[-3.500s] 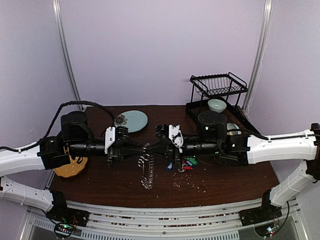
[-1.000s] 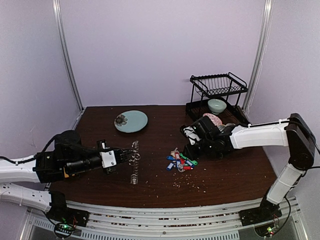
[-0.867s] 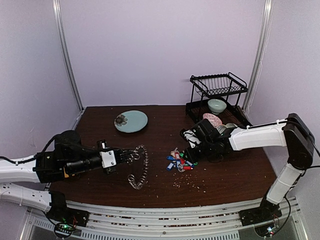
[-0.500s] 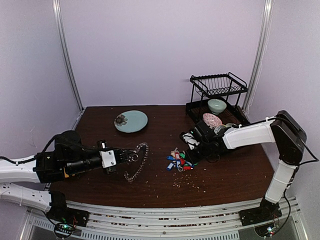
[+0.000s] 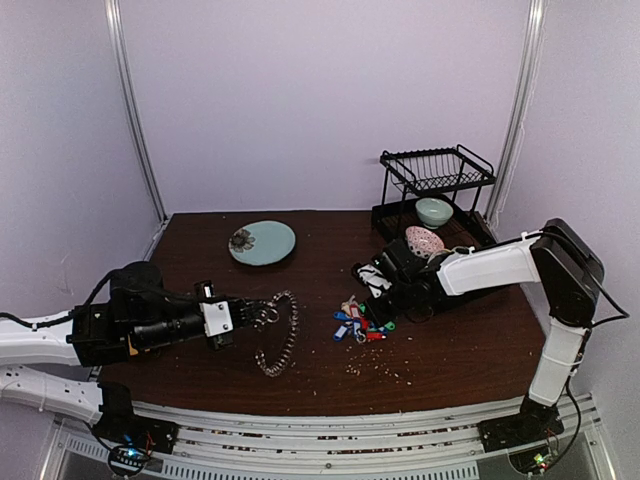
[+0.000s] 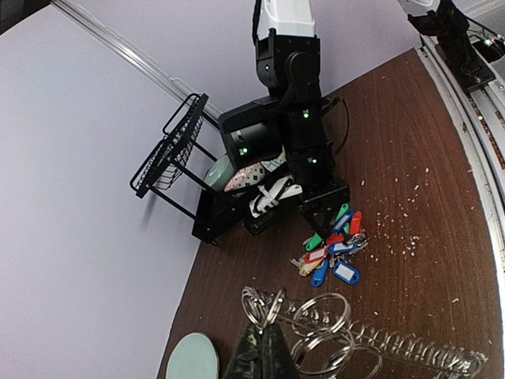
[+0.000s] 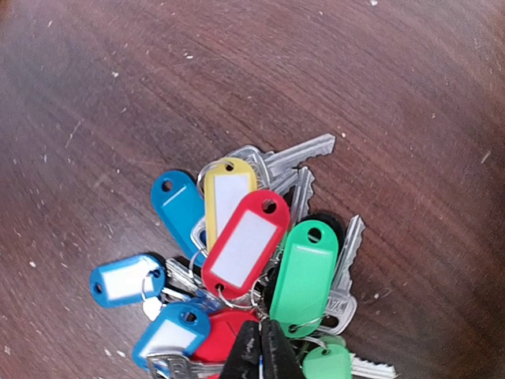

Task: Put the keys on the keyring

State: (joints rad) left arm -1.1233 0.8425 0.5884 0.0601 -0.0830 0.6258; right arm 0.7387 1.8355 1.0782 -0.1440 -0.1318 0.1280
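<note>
- The keys point(image 5: 362, 322) lie heaped on the surface point(image 5: 450, 350), right of centre. The right jaws sit together on the heap, but I cannot tell whether they pinch a tag.
- The left jaws are clamped on the keyring point(image 5: 279, 338), which dangles to the left of the heap with bare surface between.
- The dish rack point(image 5: 437, 170) stands far right, clear of both.

We see the keys point(image 7: 306, 150) just ahead of the right fingertips point(image 7: 246, 357): bare bright metal, tags point(image 7: 241, 246) smooth glossy plastic. The keyring point(image 6: 406, 347) by the left fingers point(image 6: 260, 357): shiny metal. Tabletop point(image 7: 394, 79): dark matt woodgrain.
</note>
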